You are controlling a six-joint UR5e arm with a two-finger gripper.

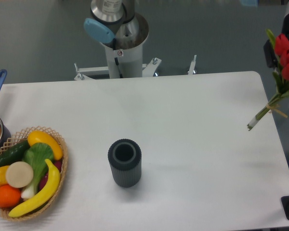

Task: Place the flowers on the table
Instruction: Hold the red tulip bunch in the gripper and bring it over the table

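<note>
white worktop, grey floor behind. flowers: aloft at right edge, stems slanting down over worktop. gripper: mostly out of frame, opening not discernible, apparently carrying the flowers. you should lower inward, clear of cylinder and basket, before releasing.

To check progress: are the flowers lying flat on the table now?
No, the flowers hang tilted at the right edge, with the stem ends above the table, not lying on it.

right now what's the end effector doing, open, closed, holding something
End effector: mostly out of frame at the right edge, jaws hidden; the red tulips hang by it above the table, apparently held.
</note>
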